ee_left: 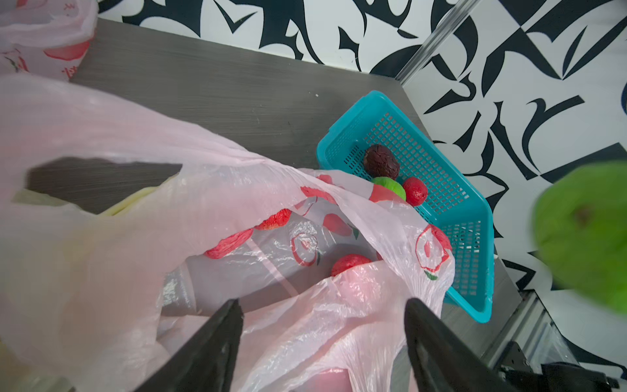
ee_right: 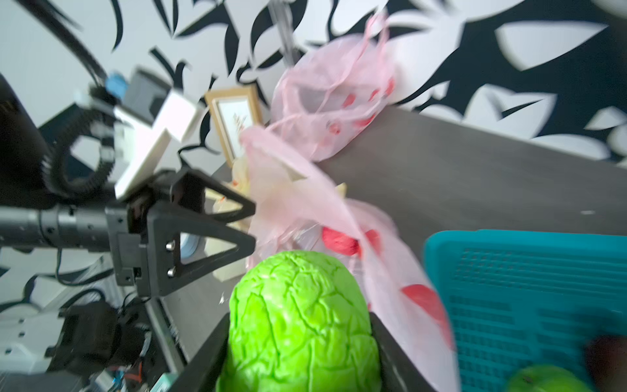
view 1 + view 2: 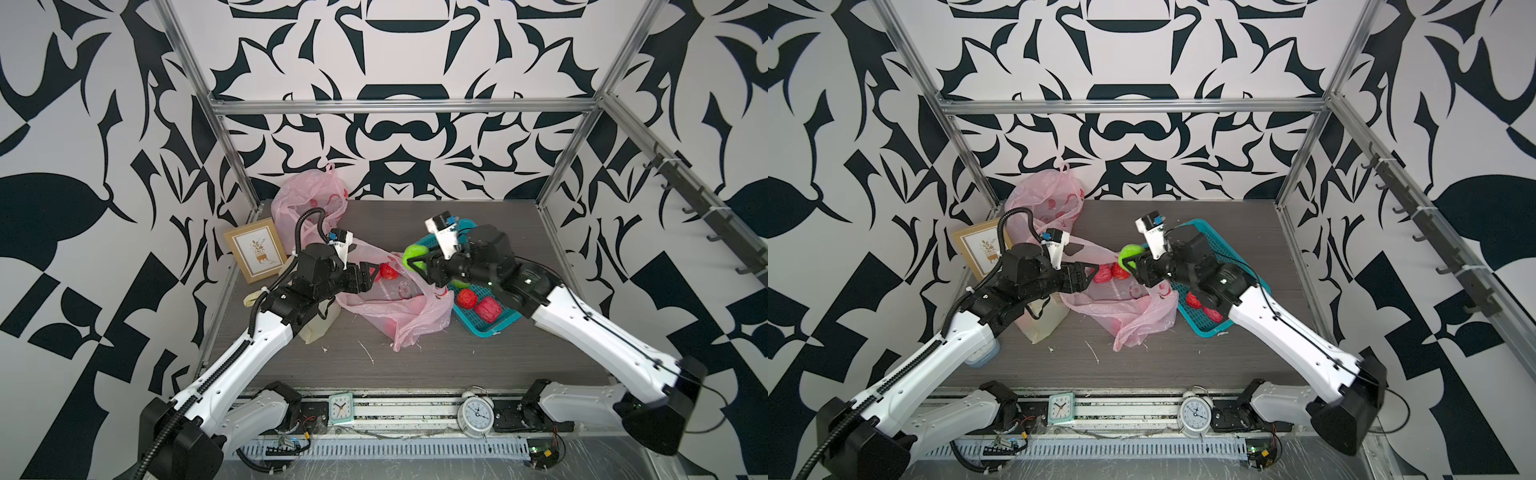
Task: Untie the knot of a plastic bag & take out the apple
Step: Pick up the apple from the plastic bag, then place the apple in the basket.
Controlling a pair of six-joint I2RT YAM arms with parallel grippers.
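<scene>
**Green apple out of bag, drop and snag risk**

Top views: right gripper clamped on the apple, held in the air over the pink bag mid-tabletop, just beside the teal basket near the right edge. Left gripper sits at the bag mouth, close to the right one.

Left wrist: jaws wide over crumpled film, gripping nothing I can see. Red fruit inside the bag.

Right wrist: blurred. The apple is between the jaws, with bag film right alongside; can't tell if they touch.

Risks: the round, wrinkled skin may slip and the apple fall back in. Film could catch and drag the bag. The two grippers could clip each other.
</scene>
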